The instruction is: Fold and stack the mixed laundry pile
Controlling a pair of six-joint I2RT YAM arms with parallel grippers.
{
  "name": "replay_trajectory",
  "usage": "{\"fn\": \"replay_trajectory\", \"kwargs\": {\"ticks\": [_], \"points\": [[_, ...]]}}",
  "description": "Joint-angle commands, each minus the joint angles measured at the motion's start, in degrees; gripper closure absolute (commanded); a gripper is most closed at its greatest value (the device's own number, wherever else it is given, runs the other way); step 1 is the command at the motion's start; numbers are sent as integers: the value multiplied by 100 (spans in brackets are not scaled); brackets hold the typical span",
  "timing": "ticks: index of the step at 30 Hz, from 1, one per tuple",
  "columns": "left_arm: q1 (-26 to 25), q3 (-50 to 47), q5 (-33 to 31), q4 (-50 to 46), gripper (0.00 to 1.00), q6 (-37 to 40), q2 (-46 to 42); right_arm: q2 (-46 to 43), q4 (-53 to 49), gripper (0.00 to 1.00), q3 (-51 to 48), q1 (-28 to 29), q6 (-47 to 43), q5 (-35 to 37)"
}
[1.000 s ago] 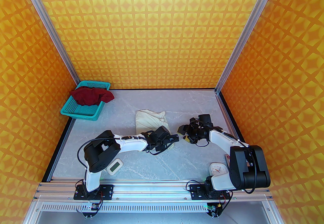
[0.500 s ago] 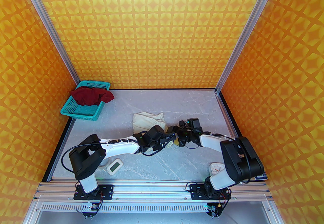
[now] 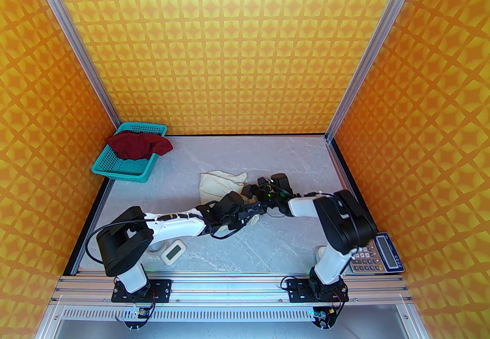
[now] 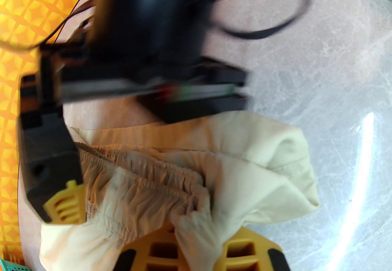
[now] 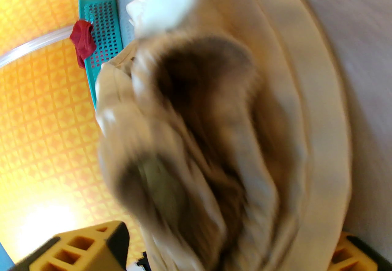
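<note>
"Cream first: where does the cream off-white garment point(image 3: 218, 185) lie?"

"Crumpled around the middle of the grey marble-look table point(image 3: 298, 161), with both arms meeting over its near right end."

"What is the left gripper point(image 4: 199, 248) doing?"

"It is pinched together on a fold of that garment. In its wrist view the fabric comes out from between the two yellow fingers point(image 4: 245, 251). The gathered elastic band point(image 4: 144, 165) runs across the cloth just beyond them."

"And the right gripper point(image 5: 223, 242)?"

"Its jaws stand wide apart, one on either side of a bunch of the same cloth. Its wrist view is blurred, yet one yellow finger point(image 5: 82, 248) there stands just clear of the fabric, so that side is not pressing. From the left wrist view its black body hangs right over the garment, one finger down at the end of the elastic band."

"Where is the dark red T-shirt point(image 3: 136, 145)?"

"Heaped in the teal plastic mesh basket point(image 3: 115, 168) at the far left corner of the table, one side spilling over the basket's right rim. It is well apart from both grippers."

"Anything else on the table?"

"A small white device with a screen point(image 3: 172, 252) lies near the near edge, just beside the left arm. A grey calculator point(image 3: 377, 258) sits at the near right corner, close to the right arm."
</note>
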Motion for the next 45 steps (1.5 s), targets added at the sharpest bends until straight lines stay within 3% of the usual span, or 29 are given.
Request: {"fn": "replay_trajectory", "kwargs": {"ticks": [1, 4, 6, 7, 9, 16, 19, 27, 36, 45], "points": [[35, -81, 190, 252, 100, -130, -193, 270, -1176, 43, 583, 29, -1128, 45], [35, -149, 195, 284, 93, -263, -216, 398, -1440, 68, 842, 29, -1465, 118], [35, -228, 193, 314, 77, -433, -279, 432, -1300, 83, 900, 24, -1368, 106], [34, -271, 192, 322, 64, -544, -324, 434, -1302, 91, 948, 30, -1375, 127], [27, -356, 194, 295, 46, -773, -461, 406, -1461, 100, 1099, 14, -1545, 234], [207, -753, 266, -13, 37, -1958, -1640, 294, -4156, 100, 2511, -384, -3496, 2064], [442, -932, 304, -68, 36, -2483, -2133, 338, -4970, 100, 3124, -697, -4209, 3265], [1089, -1272, 440, -59, 35, -3110, -2564, 1062, -5812, 100, 4662, -1544, -6096, 5614], [1452, -1190, 739, -182, 36, -3284, -2412, 2198, -6037, 100, 6479, -2384, -6720, 6469], [1738, -674, 852, -510, 37, -3405, -1874, 3392, -6050, 100, 8076, -2751, -7004, 7399]]}}
